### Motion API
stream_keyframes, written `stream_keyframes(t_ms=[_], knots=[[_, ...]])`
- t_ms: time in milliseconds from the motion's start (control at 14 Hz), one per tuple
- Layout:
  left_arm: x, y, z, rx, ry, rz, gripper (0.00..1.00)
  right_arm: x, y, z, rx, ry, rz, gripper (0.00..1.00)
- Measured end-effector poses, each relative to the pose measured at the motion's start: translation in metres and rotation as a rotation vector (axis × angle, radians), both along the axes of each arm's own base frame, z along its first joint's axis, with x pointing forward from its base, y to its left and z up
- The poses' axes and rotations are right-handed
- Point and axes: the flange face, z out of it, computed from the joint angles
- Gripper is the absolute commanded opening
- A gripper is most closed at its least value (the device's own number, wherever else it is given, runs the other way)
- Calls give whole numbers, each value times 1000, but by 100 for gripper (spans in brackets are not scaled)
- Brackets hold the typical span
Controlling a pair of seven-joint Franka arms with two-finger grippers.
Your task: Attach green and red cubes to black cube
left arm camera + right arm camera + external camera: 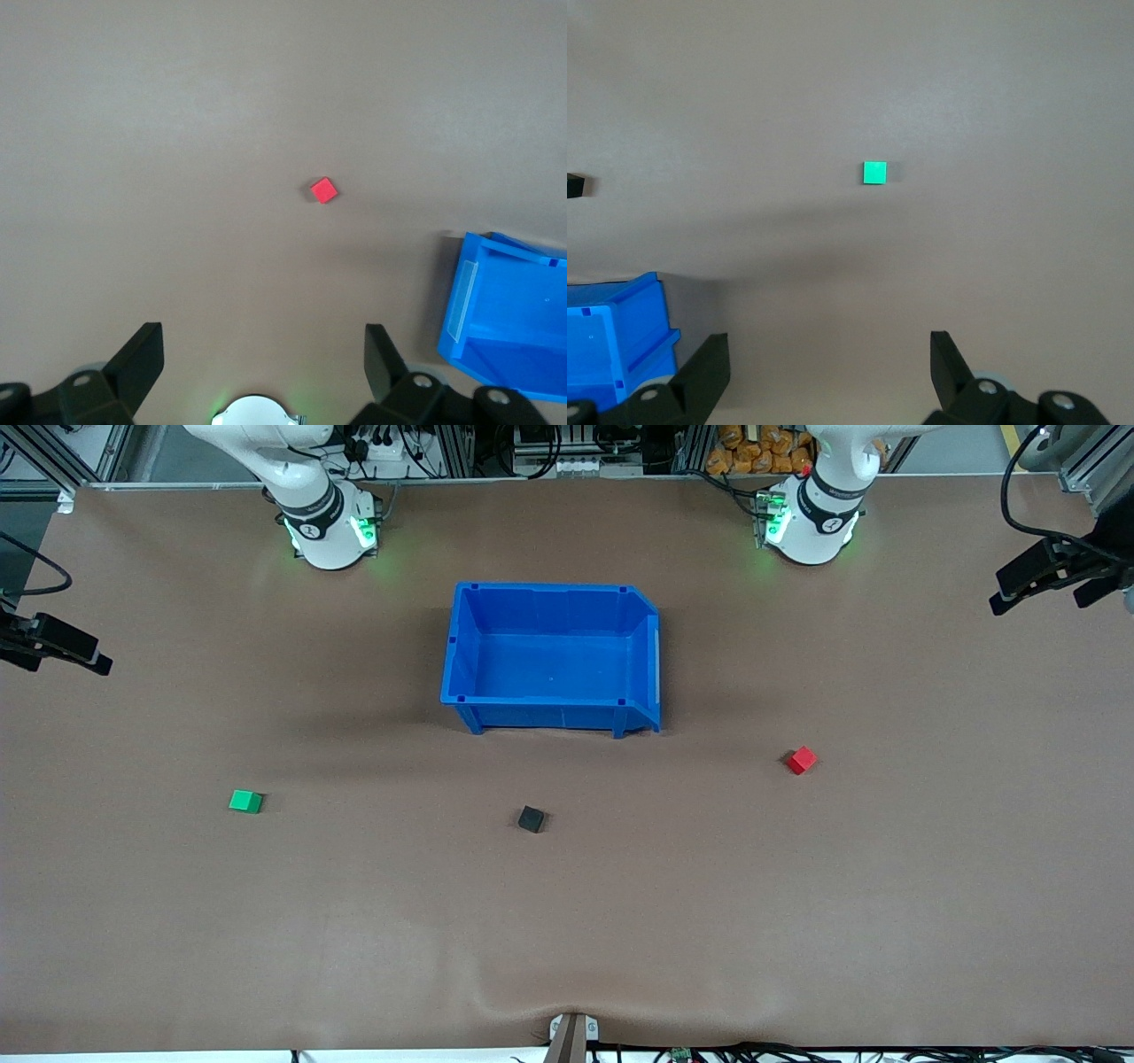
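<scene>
The black cube (532, 819) lies on the brown table, nearer to the front camera than the blue bin. The green cube (245, 802) lies toward the right arm's end; it also shows in the right wrist view (874, 173). The red cube (802, 760) lies toward the left arm's end; it also shows in the left wrist view (324, 189). All three cubes lie well apart. My left gripper (263, 341) is open and empty, high over the table near its own base. My right gripper (830, 345) is open and empty, likewise high up. The black cube's edge shows in the right wrist view (574, 186).
An empty blue bin (461, 646) stands mid-table between the arm bases and the cubes; it also shows in the left wrist view (461, 301) and the right wrist view (647, 310). My black grippers (53, 646) (1054, 576) stick in at both table ends.
</scene>
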Motion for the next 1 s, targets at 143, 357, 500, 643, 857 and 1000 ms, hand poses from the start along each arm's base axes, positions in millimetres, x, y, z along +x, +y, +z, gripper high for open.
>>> stream_keyframes(t_ms=[143,357,500,643,857,1000], knots=[[0,-2,0,0,2,-2,100,0,1,0,-7,0,4,100],[0,-1,0,2,2,2,100,0,8,0,-11,4,16,100],[0,-1,0,2,0,2,100,-1,10,-1,-10,17,21,100],[1,-1,-5,2,15,2,100,-1,10,-1,-11,20,22,100],[8,-3,-34,3,79,-3,100,-1,10,-3,-10,24,22,100],[13,-14,-68,6,127,-23,100,0,10,-6,-13,30,22,100]])
